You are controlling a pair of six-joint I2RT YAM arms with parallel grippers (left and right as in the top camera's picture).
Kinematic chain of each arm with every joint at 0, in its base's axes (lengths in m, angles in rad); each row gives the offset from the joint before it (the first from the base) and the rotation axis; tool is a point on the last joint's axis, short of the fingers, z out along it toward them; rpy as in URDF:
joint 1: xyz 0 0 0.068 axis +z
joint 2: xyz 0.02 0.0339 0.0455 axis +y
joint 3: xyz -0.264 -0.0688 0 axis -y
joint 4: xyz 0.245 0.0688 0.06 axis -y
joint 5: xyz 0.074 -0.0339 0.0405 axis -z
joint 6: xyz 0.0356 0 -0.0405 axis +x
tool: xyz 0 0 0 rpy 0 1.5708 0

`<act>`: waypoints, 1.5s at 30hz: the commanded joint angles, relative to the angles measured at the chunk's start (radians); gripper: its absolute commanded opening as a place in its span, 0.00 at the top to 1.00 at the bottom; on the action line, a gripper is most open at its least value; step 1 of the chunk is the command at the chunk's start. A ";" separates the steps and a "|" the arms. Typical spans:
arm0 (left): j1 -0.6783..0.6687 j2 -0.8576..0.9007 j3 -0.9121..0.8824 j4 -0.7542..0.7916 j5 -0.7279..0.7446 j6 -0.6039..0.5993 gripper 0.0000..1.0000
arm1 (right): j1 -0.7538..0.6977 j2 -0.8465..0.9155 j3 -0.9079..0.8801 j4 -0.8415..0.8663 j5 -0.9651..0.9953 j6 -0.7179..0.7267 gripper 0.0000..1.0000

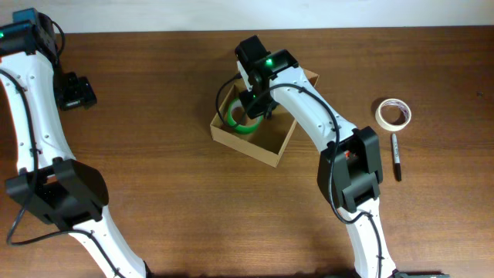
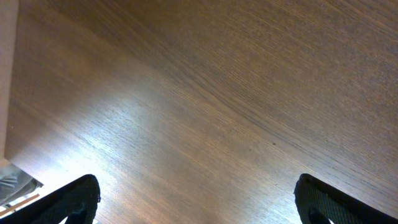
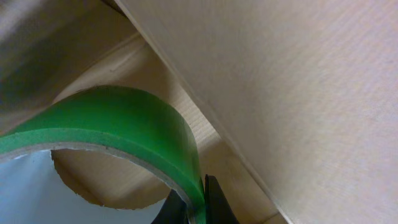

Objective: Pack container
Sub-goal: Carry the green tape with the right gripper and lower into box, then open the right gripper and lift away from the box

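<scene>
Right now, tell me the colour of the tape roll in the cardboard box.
Green, with a pale inner core; the right wrist view shows the tape roll best.

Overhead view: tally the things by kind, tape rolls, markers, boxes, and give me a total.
Tape rolls: 2, the green tape roll inside the container and the white tape roll on the table
Markers: 1, the black marker
Boxes: 1, the container
Total: 4

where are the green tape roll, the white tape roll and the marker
green tape roll [image 3: 118,115], right wrist view, outer green face
white tape roll [image 1: 380,113], overhead view, left side of ring
marker [image 1: 396,158], overhead view, middle of barrel
</scene>
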 commanded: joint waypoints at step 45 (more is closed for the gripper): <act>0.005 -0.001 -0.004 0.002 0.006 0.009 0.00 | -0.560 -0.546 0.172 -0.470 0.259 0.245 0.20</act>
